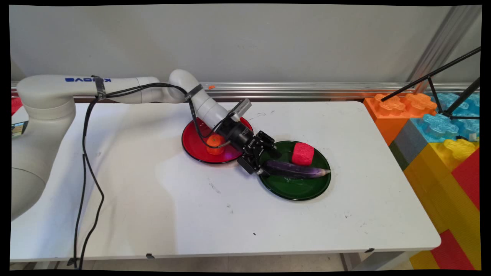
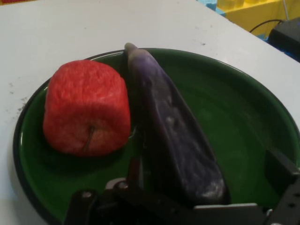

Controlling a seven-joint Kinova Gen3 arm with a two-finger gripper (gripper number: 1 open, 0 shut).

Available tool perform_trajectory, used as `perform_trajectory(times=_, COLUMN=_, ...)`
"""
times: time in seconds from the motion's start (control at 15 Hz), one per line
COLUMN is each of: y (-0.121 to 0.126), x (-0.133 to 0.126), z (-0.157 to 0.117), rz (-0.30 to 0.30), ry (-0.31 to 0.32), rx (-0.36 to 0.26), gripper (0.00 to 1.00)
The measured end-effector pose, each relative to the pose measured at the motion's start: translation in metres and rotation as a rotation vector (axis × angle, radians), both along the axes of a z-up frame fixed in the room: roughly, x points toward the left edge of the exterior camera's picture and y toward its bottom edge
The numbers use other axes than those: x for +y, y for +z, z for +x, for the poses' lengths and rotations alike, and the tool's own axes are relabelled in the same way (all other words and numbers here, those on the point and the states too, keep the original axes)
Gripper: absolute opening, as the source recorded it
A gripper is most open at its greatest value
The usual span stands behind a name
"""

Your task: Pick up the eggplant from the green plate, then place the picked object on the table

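The hand is spread around the near end of the purple eggplant, which lies in the green plate on the worktop, its long axis running straight away from the hand, beside the red apple

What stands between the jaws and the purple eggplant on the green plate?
Nothing visible does. The gripper is at the thick end of the eggplant, its open jaws on either side of that end. The red apple lies beside the eggplant on the green plate, not between gripper and eggplant.
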State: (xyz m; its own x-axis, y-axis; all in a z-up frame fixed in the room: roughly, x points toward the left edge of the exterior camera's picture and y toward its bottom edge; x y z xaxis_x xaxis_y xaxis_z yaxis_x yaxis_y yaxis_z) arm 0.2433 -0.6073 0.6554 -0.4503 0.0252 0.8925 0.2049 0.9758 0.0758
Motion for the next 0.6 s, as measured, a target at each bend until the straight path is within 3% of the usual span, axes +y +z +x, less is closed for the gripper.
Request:
perform_trajectory(times=0.07, y=-0.0008, x=-0.0004, z=-0.0001, rz=-0.001, ry=0.0, rx=-0.001, gripper=1.0)
perform_trajectory(times=0.13, y=-0.0013, x=-0.0007, z=-0.0001, rz=-0.003, ry=0.0, rx=0.0, gripper=0.0)
perform_trajectory(times=0.6, y=-0.0026, x=-0.0023, z=-0.0014, rz=-0.004, ry=-0.001, rx=-0.002, gripper=0.0)
